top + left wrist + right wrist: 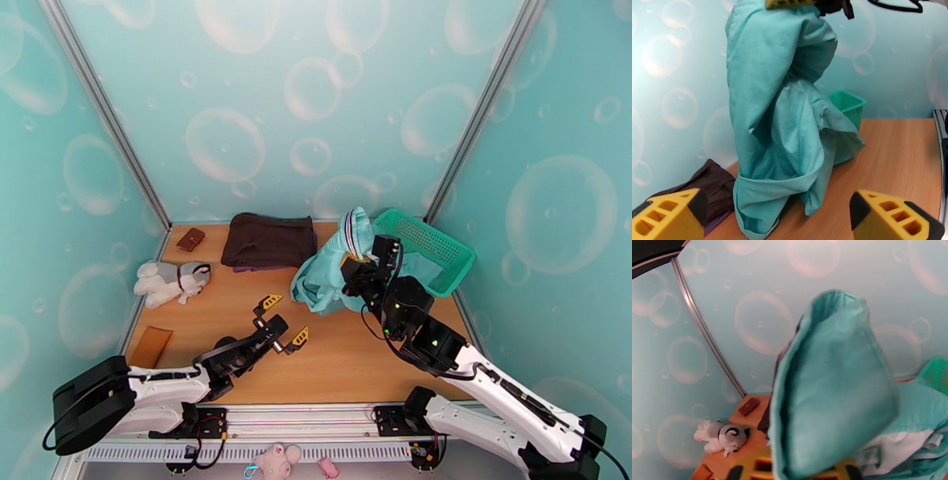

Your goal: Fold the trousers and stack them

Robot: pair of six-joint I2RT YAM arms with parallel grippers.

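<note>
1. Hanging from the right gripper (pixel 357 257), the trousers (pixel 325 276) were lifted by one end at the back right of the table (pixel 340 359), and their lower part rested in a heap on the wood.
2. The right gripper's jaws were pressed together on a fold of the teal cloth. In the left wrist view, that gripper (pixel 790 3) pinched the top of the trousers (pixel 782 118), which fell in a twisted column to the tabletop (pixel 892 158).
3. The striped waistband showed at the raised end in the top view, just beside the green basket (pixel 430 245).
4. In the right wrist view, a broad fold of the trousers (pixel 833 398) stood up close to the lens, with the basket (pixel 938 376) at the right edge.
5. The left gripper (pixel 286 320) hovered low over the middle of the table with its yellow fingers spread wide apart, holding nothing, near the trousers but clear of them.
6. A dark brown folded garment (pixel 268 241) lay at the back of the table, just left of the trousers.
7. A plush dog (pixel 170 282) lay by the left edge, with a small brown wallet (pixel 190 238) behind it.
</note>
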